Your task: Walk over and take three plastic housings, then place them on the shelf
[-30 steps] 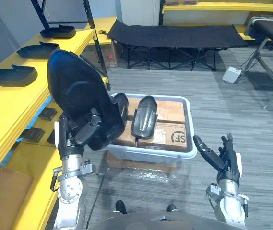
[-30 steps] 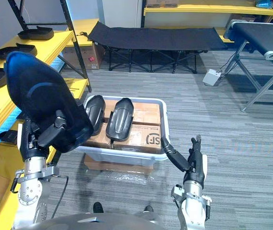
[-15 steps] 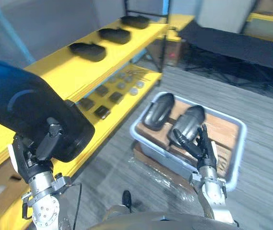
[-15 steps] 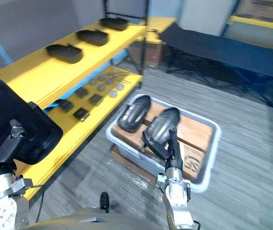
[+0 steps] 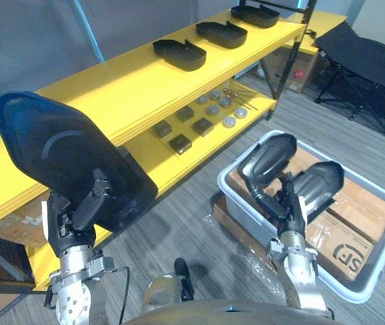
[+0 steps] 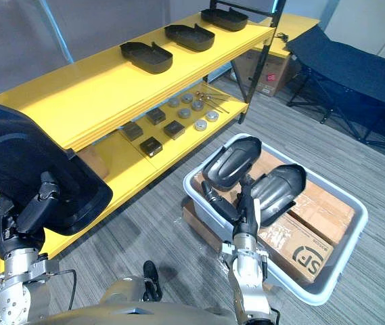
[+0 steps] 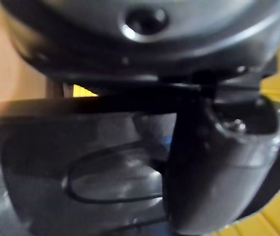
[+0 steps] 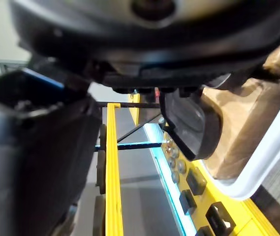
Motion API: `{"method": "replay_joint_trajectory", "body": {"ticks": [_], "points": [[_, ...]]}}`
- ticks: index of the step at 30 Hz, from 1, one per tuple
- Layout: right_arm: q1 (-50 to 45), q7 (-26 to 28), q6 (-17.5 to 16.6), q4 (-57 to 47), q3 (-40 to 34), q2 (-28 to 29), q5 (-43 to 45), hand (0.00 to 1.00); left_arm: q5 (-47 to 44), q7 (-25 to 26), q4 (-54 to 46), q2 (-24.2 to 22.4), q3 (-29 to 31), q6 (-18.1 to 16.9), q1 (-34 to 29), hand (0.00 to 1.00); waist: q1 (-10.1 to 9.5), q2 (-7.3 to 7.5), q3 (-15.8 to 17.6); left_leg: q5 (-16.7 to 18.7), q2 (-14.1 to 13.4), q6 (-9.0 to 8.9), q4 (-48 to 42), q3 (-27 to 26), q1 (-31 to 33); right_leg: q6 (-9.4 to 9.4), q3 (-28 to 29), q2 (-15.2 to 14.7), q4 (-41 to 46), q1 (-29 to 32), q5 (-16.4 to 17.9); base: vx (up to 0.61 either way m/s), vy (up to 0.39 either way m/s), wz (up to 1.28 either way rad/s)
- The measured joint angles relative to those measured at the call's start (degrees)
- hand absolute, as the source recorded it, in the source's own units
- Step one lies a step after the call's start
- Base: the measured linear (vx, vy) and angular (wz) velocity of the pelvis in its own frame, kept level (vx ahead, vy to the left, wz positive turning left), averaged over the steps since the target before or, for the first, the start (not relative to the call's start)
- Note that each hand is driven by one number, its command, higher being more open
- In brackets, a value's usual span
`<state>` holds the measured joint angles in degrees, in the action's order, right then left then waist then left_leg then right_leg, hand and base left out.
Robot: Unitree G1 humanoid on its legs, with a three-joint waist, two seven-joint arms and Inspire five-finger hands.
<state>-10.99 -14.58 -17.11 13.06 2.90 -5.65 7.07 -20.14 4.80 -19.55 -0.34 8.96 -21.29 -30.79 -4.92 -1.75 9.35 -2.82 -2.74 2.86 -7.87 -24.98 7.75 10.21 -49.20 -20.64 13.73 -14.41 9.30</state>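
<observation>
Shelf: yellow shelf [image 5: 111,81] spans the upper left, with three black housings [image 5: 220,32] in a row on its top board and small parts [image 5: 202,125] on the lower one.
Bin: white bin [image 5: 239,206] at right, with two grey housings [image 5: 268,154] lying on cardboard boxes [image 5: 354,233].
Held housing: black plastic housing [image 5: 70,162] at lower left, its long axis slanting from upper left to lower right, covering the shelf's front edge.
Left hand [image 5: 77,217]: clamped on the housing's lower end, thumb across its face.
Right hand [image 5: 290,210]: fingers straight, reaching into the bin.
</observation>
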Motion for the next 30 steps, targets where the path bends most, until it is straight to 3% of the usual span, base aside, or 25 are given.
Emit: {"method": "replay_joint_trajectory", "body": {"ticks": [2, 3, 4, 5, 6, 7, 9, 12, 17, 20, 21, 22, 24, 25, 28, 30], "points": [[0.75, -0.61, -0.16, 0.02, -0.28, 0.23, -0.01, 1.0, 0.23, -0.63, -0.05, 0.11, 0.19, 0.0, 0.74, 0.0, -0.54, 1.16, 0.5, 1.27, 2.51, 0.72, 0.06, 1.16, -0.07, -4.11, -0.59, -2.46, 3.69, -0.42, 2.31, 0.09, 0.077, 0.56], [0.65, -0.64, -0.29, 0.02, -0.78, 0.12, 0.01, 1.0, 0.77, -1.05, -0.19, 0.22, 0.3, 0.02, 1.34, 0.0, -0.29, 1.33, 1.04, 2.59, 3.41, 1.58, -1.35, 3.03, -0.1, -10.88, 4.27, -2.7, 7.43, 0.12, 1.37, 0.13, 0.11, 1.1], [0.16, -0.59, -0.29, 0.05, -1.63, -0.24, 0.03, 1.0, 2.92, -1.34, -0.3, 0.52, 0.37, -0.05, 1.97, 0.0, 0.63, 0.8, 0.76, 3.21, 4.44, 2.4, -1.72, 6.9, -0.05, -11.84, 15.05, -2.67, 13.86, 3.4, -2.71, 0.14, 0.127, 1.35], [0.07, -0.59, -0.29, -0.05, -2.35, -0.18, 0.03, 1.0, 3.5, -1.38, -0.3, 0.99, 0.34, -0.07, 2.62, 0.0, 1.18, 0.32, 0.35, 3.18, 5.02, 2.45, -0.74, 8.93, -0.17, -11.45, 19.3, -2.34, 17.06, 5.23, -4.54, 0.17, 0.132, 1.8], [0.06, -0.39, -0.57, -0.78, -3.13, -0.03, -0.01, 1.0, 4.7, -1.15, -0.35, 2.34, 0.49, -0.14, 4.86, 0.0, 2.73, 0.26, 0.07, 2.36, 5.49, 3.23, 1.51, 13.53, -0.19, -8.67, 24.83, 0.98, 19.71, 7.82, -1.53, 0.14, 0.062, 1.57], [0.03, -0.02, -0.96, -1.23, -3.48, -0.1, -0.04, 1.0, 4.96, -1.0, -0.35, 2.79, 0.67, -0.16, 6.0, 0.0, 3.04, 0.56, 0.13, 1.58, 5.93, 3.57, 2.92, 15.14, -0.36, -8.07, 26.14, 2.73, 19.85, 9.13, 0.77, 0.2, 0.034, 1.68], [0.83, 1.76, -1.55, -2.58, -4.74, -0.22, -0.11, 1.0, 4.97, 0.02, 0.34, 3.27, 1.85, -0.24, 8.47, 0.0, 2.74, 1.48, 0.64, -0.03, 7.49, 3.94, 6.66, 18.28, -2.76, -9.06, 27.44, 6.43, 16.81, 13.77, 5.91, 0.2, 0.01, 0.9], [0.64, 3.3, -2.4, -4.61, -5.79, -0.28, 0.01, 1.0, 4.94, 1.09, 1.07, 3.58, 0.69, -0.23, 8.46, 0.0, 2.09, 0.82, 0.72, 1.9, 7.67, 3.04, 6.25, 20.53, -5.56, -9.29, 30.24, 9.22, 13.6, 19.26, 6.42, 0.24, 0.013, 0.37], [-4.81, 4.81, -3.86, -12.59, -5.62, -0.13, 0.11, 1.0, 4.81, 0.23, 1.36, 3.56, -4.02, -0.24, 8.18, 0.0, 3.98, 1.6, 0.27, 6.4, 7.1, 1.34, 0.91, 24.08, -9.06, -6.65, 37.18, 11.01, 9.98, 24.37, 4.29, 0.3, -0.045, 0.7], [-6.51, 5.15, -4.95, -15.99, -4.61, -0.06, 0.12, 1.0, 4.84, -0.88, 1.27, 3.59, -5.81, -0.27, 8.12, 0.0, 4.14, 4.23, -1.35, 9.87, 7.86, 0.5, -1.49, 23.75, -9.27, -8.19, 38.32, 10.87, 5.76, 23.74, -1.11, 0.24, -0.149, 0.45], [-6.5, 5.0, -5.08, -16.58, -3.84, 0.03, 0.07, 1.0, 4.81, -1.1, 1.27, 3.57, -5.88, -0.26, 8.07, 0.0, 3.62, 5.97, -2.38, 12.16, 8.45, -0.22, -3.08, 23.56, -9.0, -9.35, 38.14, 10.83, 3.38, 22.12, -4.59, 0.24, -0.237, 0.15], [-6.11, 4.72, -5.09, -16.56, -3.82, -0.33, 0.06, 1.0, 4.73, -1.2, 1.53, 2.45, -6.19, -0.02, 7.85, 0.0, 3.44, 5.13, -2.93, 15.27, 6.55, -1.43, -6.1, 23.36, -8.78, -7.84, 36.86, 12.21, 2.02, 20.19, -5.37, 0.27, -0.269, 0.13], [-5.89, 3.65, -5.92, -16.8, -3.92, -0.32, 0.08, 1.0, 4.53, -1.93, 1.18, 1.78, -6.94, -0.08, 7.3, 0.0, 2.99, 2.9, -3.74, 17.83, 3.34, -2.09, -9.26, 21.25, -8.05, -8.7, 36.09, 14.75, 0.17, 18.79, -4.92, 0.25, -0.199, 0.05], [-5.8, 3.15, -6.23, -16.84, -4.22, -0.38, 0.11, 1.0, 4.54, -2.32, 1.17, 1.49, -7.18, -0.08, 7.4, 0.0, 3.21, 1.81, -4.02, 18.1, 1.78, -2.42, -9.98, 19.61, -8.02, -9.41, 35.4, 15.59, -0.11, 18.06, -4.48, 0.21, -0.122, 0.07], [-6.14, 2.77, -6.3, -16.96, -5.79, -0.34, 0.47, 1.0, 4.55, -2.42, 1.17, 1.14, -8.63, -0.08, 7.84, 0.0, 3.42, 0.63, -4.17, 17.92, -0.01, -2.55, -13.49, 17.32, -7.9, -10.18, 34.7, 16.77, -0.9, 16.03, -3.08, 0.17, -0.102, 0.13], [-6.72, 2.73, -6.72, -17.85, -7.5, -0.44, 1.38, 1.0, 4.56, -2.37, 1.19, 1.11, -9.76, -0.08, 8.19, 0.0, 3.65, -0.12, -2.87, 17.15, -2.55, -3.69, -29.62, 16.0, -2.81, -10.46, 33.97, 17.1, -1.98, 12.19, -2.13, 0.14, -0.056, 0.08]]}}
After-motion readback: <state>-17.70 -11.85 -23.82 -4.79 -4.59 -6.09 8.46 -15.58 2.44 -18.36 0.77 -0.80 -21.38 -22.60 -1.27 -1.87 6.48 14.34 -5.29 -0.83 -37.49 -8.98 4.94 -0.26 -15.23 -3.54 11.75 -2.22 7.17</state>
